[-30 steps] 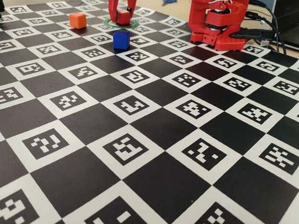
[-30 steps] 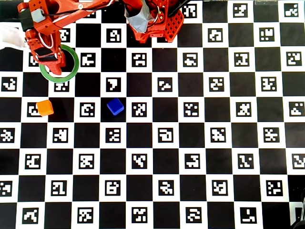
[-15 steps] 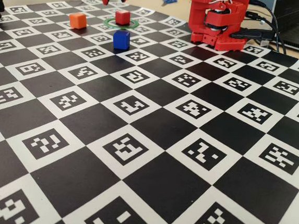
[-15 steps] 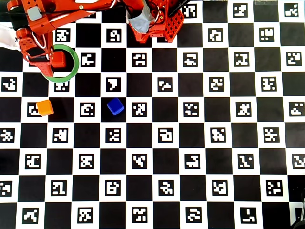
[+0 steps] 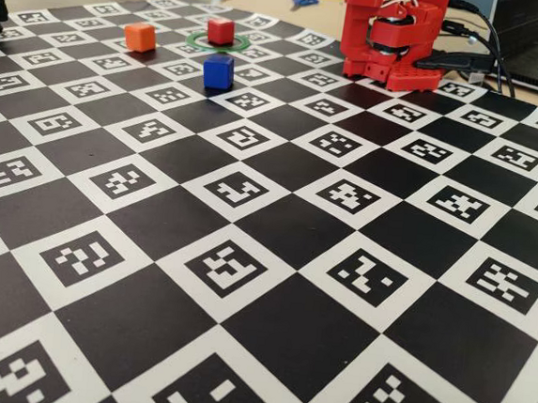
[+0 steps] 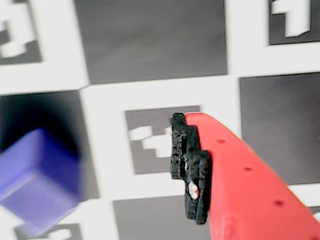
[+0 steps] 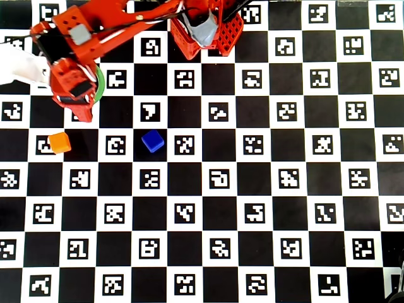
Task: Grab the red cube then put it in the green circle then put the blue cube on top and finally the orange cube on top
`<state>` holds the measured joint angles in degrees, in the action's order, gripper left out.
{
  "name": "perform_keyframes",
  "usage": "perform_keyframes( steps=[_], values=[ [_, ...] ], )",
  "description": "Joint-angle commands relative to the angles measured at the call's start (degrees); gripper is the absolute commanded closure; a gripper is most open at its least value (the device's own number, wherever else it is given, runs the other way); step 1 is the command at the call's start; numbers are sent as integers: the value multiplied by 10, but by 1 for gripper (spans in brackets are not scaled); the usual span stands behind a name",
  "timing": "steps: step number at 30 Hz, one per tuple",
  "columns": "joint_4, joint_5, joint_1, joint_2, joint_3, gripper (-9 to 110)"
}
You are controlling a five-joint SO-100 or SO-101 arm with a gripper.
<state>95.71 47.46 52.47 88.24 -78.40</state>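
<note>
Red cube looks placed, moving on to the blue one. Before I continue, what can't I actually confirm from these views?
- The gripper: the overhead view does not show whether it is open; the fixed view cuts it off at the top edge; the wrist view shows one finger.
- The red cube and most of the green circle: the arm covers them in the overhead view.
- The blue cube: blurred and cut off in the wrist view.
</note>
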Motion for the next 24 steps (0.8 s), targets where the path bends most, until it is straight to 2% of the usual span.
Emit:
perform_keyframes(
  steps=[1,15,20,24],
  values=[
    [17,-76,-48,77,13,71],
    [52,-436,-207,98,-10,71],
    [39,-504,-256,118,-49,73],
    [4,-547,-279,134,-98,70]
  ],
)
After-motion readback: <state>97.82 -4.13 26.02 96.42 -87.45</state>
